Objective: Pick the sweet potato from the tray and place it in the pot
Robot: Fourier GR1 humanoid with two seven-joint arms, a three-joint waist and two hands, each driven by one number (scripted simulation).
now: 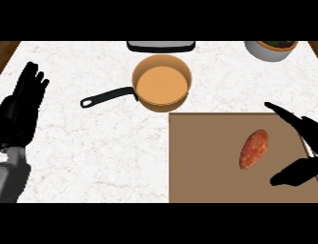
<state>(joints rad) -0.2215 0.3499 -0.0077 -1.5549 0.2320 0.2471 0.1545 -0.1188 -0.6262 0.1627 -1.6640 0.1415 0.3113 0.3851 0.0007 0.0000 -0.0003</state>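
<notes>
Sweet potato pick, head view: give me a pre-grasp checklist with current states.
1. Sweet potato lies on the tray, nothing on top of it: ok.
2. Right hand open, fingers straight, thumb spread: ok.
3. Right hand around the sweet potato: not ok; it sits beside it at the tray's right edge, apart from it.
4. Pot upright, with nothing visible inside: ok.
5. Path from tray to pot: ok; the pot stands just beyond the tray's far-left corner, its black handle pointing left, away from the tray.
6. Left hand out of the way: ok; it rests open at the view's left edge, fingers up.
</notes>
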